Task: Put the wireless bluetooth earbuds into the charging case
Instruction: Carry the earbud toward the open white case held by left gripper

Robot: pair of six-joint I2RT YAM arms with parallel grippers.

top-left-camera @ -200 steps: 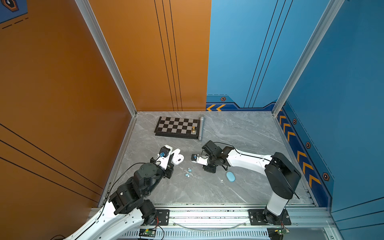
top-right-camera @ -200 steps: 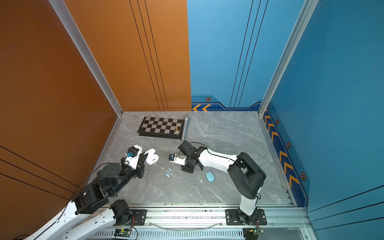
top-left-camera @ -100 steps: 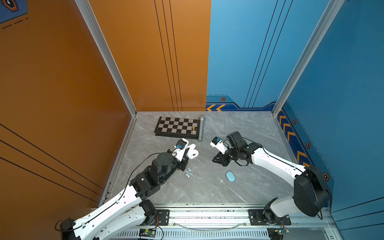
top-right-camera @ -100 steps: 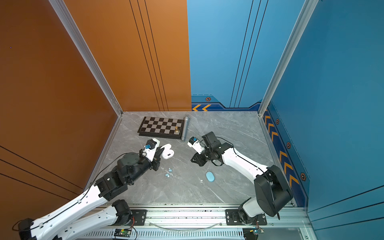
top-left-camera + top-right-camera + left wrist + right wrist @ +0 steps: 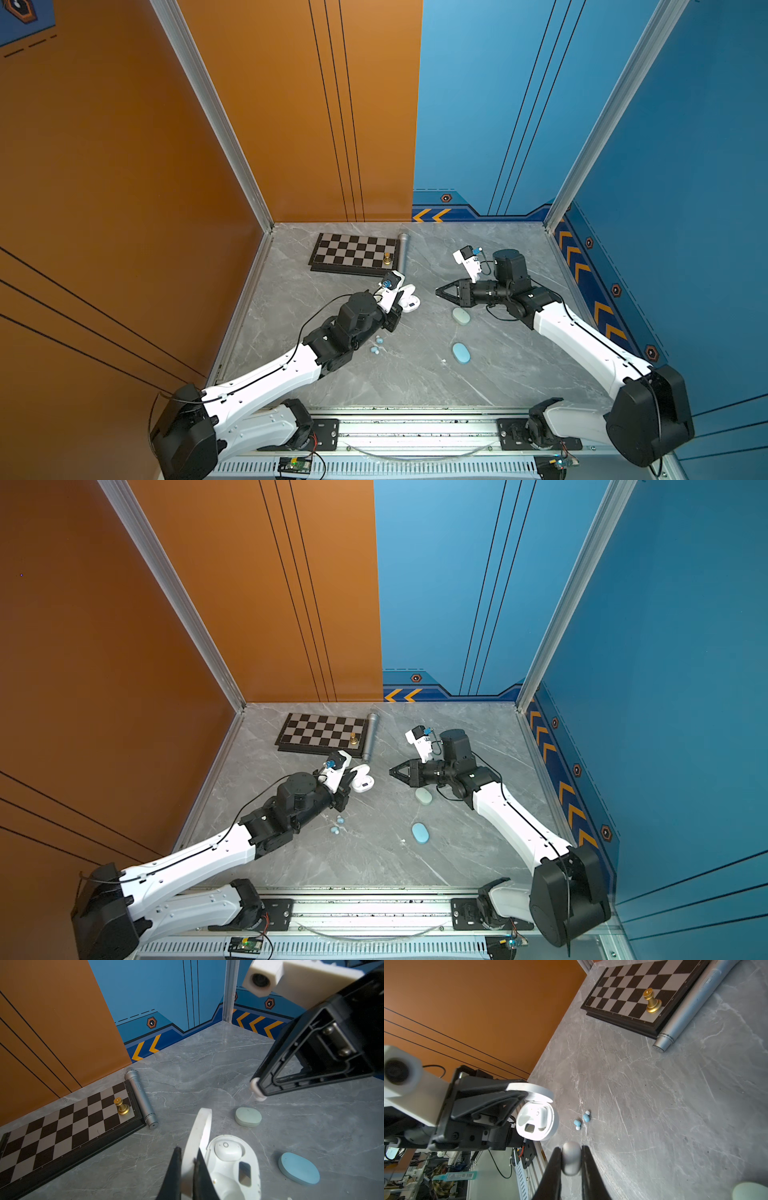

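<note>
Marble table (image 5: 207, 1059), L end effector (image 5: 187, 1153) clamps case lid (image 5: 199, 1126), R end effector (image 5: 571, 1148) pinches earbud (image 5: 571, 1159), blurry close-up

Earbuds (image 5: 375, 350) on table (image 5: 415, 386), left of cases (image 5: 460, 352)

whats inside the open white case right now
One white earbud sits in a slot of the open white case, beside a dark rectangular window. The other slot looks empty; the left gripper on the lid covers part of it.
</note>
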